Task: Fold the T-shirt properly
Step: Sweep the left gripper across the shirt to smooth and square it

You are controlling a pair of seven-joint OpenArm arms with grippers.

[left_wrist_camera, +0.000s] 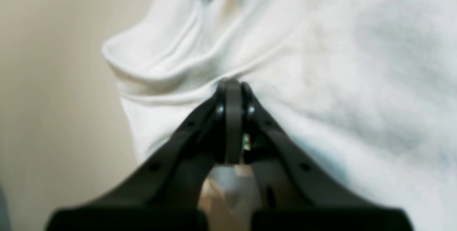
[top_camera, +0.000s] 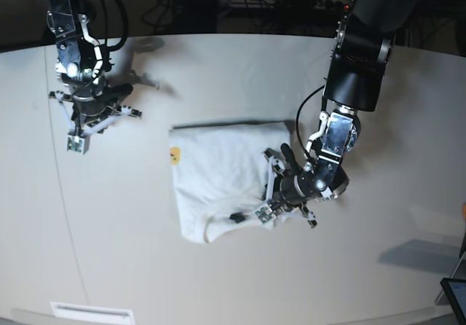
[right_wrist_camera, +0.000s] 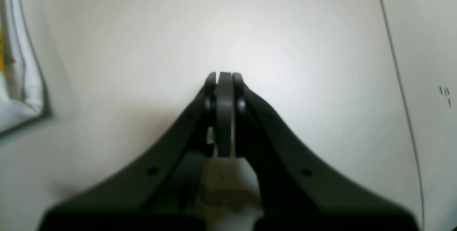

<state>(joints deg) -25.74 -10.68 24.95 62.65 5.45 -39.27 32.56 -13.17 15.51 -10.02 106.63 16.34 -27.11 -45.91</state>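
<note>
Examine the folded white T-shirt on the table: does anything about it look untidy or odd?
Yes. The white cotton T-shirt is folded, but its near edge bunches into ridges where the shut left gripper pinches it. A yellow bit of print peeks out at its other edge.

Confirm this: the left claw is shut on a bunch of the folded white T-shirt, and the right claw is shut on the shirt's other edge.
Half right. The left claw is shut on a bunch of the T-shirt, as the left wrist view shows. The right claw is shut but holds nothing: the right wrist view shows it over bare table, with the shirt only at the frame's left edge.
</note>
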